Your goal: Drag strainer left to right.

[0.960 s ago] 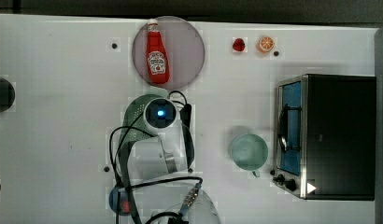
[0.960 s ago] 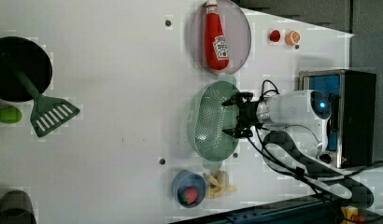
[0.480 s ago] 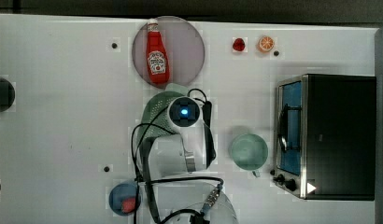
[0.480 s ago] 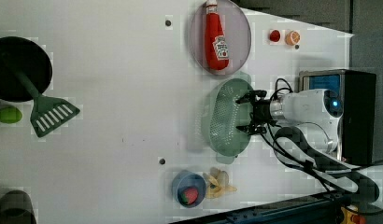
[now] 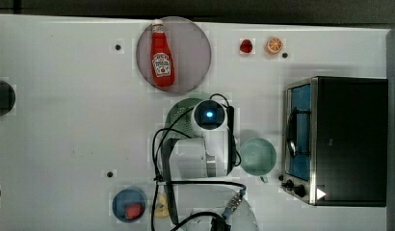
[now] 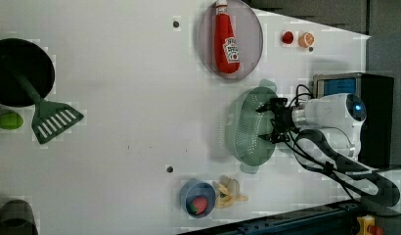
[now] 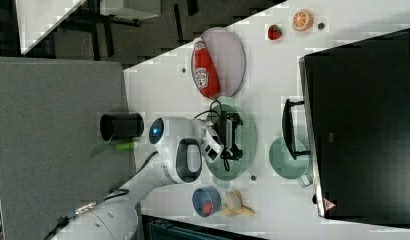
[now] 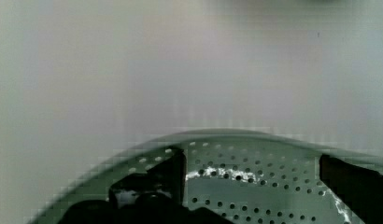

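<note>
The strainer (image 6: 243,131) is a pale mint-green oval bowl dotted with holes, lying on the white table just below the ketchup plate in the left view. In the top view the arm covers most of the strainer (image 5: 178,115). My gripper (image 6: 263,123) reaches down into the bowl with its fingers spread apart, open. The right view shows the gripper (image 7: 233,134) inside the strainer (image 7: 247,147) as well. In the wrist view both black fingers (image 8: 173,172) stand just inside the perforated wall of the strainer (image 8: 217,142).
A teal mug (image 5: 257,156) stands close to the top view's right of the arm, in front of the toaster oven (image 5: 340,139). A ketchup bottle (image 5: 162,55) lies on a round plate. A blue bowl (image 5: 129,204) and banana (image 6: 230,192) sit near the front edge.
The arm and the strainer have slid together toward the top view's right, closer to the mug. The fingers have stayed spread inside the bowl.
</note>
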{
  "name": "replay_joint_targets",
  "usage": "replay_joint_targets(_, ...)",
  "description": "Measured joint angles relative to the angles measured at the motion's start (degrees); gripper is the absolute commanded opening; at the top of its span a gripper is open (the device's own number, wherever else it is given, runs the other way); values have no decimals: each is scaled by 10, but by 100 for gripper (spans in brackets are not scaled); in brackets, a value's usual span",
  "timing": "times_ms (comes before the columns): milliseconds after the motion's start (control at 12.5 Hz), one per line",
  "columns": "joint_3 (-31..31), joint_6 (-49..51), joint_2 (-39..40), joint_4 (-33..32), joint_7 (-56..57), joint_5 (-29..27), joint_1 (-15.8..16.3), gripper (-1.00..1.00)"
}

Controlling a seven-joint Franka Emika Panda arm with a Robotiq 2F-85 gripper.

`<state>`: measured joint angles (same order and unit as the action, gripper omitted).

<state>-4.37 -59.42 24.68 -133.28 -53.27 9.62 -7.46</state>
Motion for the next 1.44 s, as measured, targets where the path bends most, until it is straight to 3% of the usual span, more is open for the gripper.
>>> replay_joint_targets(480,67,-22,-5,-13,48,0,-8,100)
replay_joint_targets(880,70,-26,-8,-12,127,0,-16,100)
replay_joint_targets(1200,37,42,-75,-21,210,-3,-22,100)
replay_joint_targets(1440,0,192,-169,11,229,-3,-18,100)
